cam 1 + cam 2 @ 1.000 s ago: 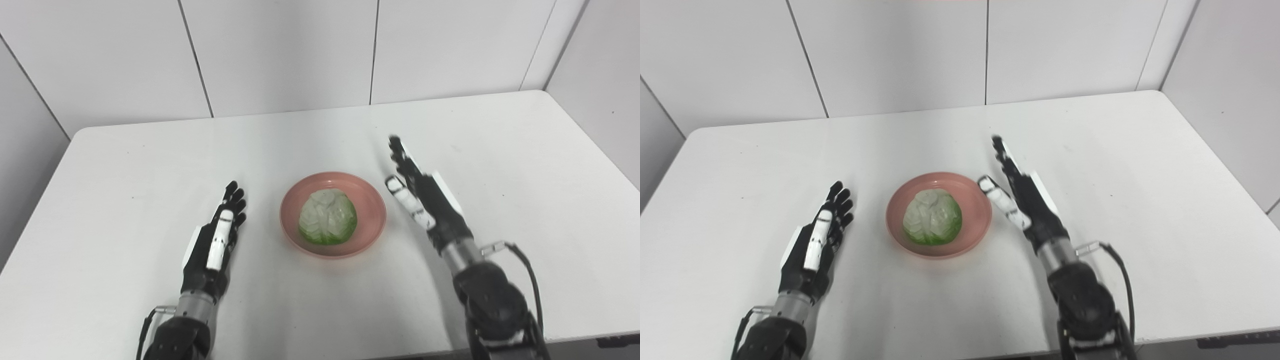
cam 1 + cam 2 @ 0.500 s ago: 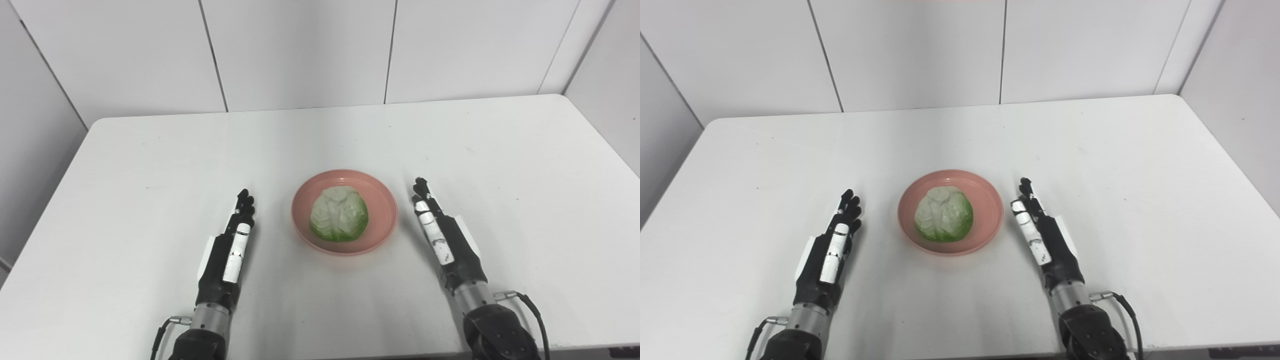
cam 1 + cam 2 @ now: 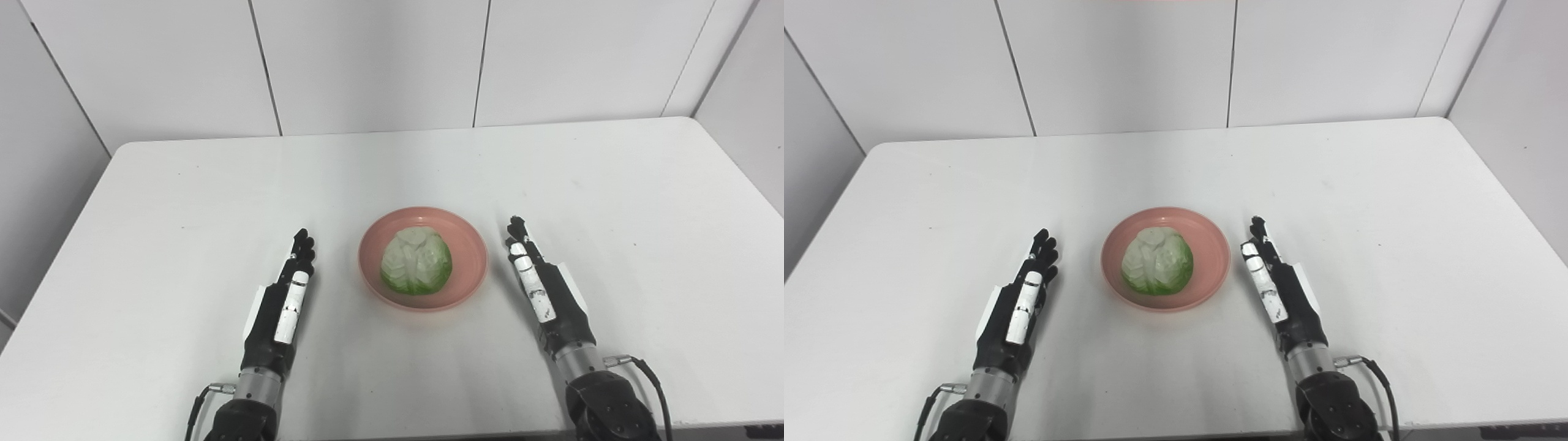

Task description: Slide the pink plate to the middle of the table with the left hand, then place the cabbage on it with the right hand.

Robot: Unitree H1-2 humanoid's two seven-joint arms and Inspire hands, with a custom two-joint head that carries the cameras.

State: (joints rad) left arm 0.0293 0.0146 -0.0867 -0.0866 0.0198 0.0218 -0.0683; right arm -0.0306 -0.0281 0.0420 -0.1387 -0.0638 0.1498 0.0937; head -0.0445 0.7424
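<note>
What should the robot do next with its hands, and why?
Probably nothing more than rest them. The cabbage already sits on the pink plate mid-table, and the left hand and right hand lie open beside it, holding nothing.

Right hand (image 3: 548, 293) lowered, beside plate (image 3: 471, 278).

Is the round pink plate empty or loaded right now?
Loaded. The pale green cabbage head sits inside the round pink plate, with pink rim visible all around it and both hands clear of it.
</note>
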